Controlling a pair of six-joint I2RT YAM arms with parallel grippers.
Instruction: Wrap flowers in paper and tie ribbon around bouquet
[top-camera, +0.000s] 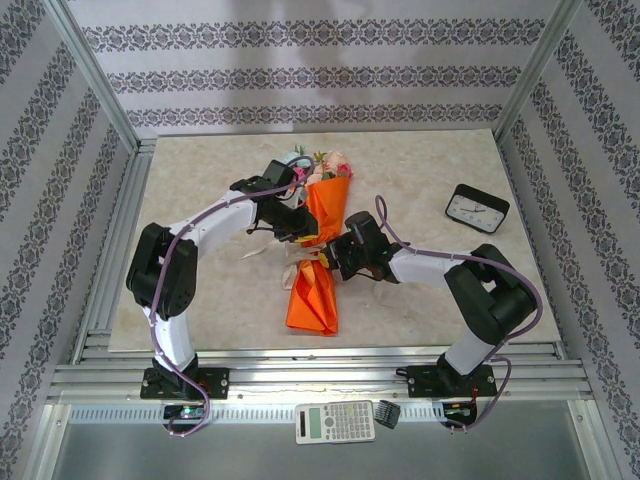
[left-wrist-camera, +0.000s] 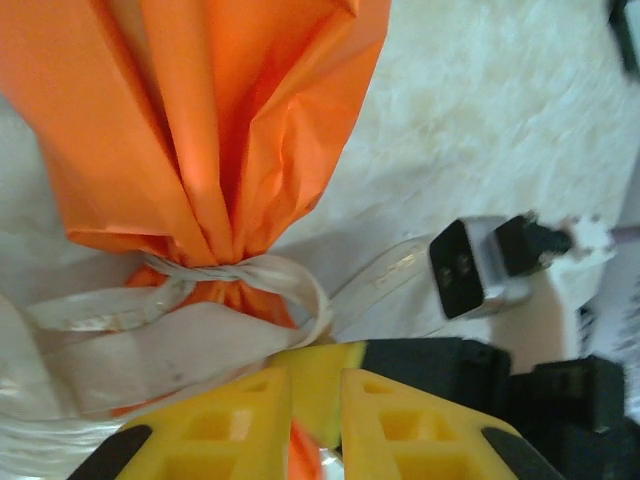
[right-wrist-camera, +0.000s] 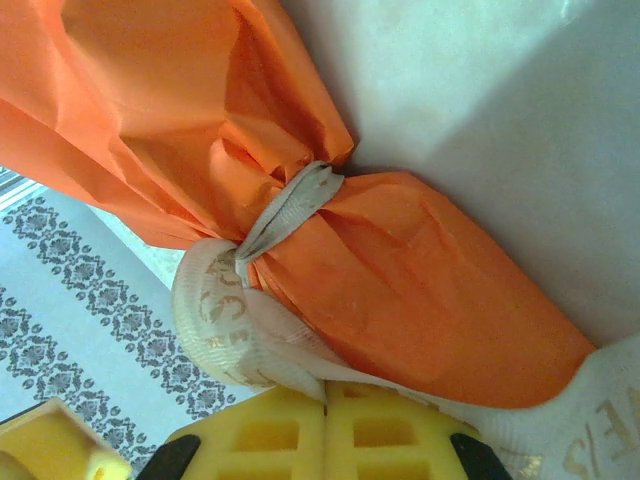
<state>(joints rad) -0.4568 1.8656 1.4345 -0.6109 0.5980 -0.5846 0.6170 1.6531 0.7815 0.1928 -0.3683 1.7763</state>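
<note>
Pinching ribbon (right-wrist-camera: 290, 205) tied round bouquet (right-wrist-camera: 420, 280), right pincer (right-wrist-camera: 325, 395) fully closed; left pincer (left-wrist-camera: 315, 385) state unclear.

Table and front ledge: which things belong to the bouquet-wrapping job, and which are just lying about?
Job:
- flowers
- orange paper
- ribbon, tied round the paper

Lying about:
- black clock
- calculator
- small black object beside it

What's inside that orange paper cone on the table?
Pink and peach flowers poke out of the paper cone at its wide far end. Their stems are hidden by the paper, cinched with ribbon.
</note>
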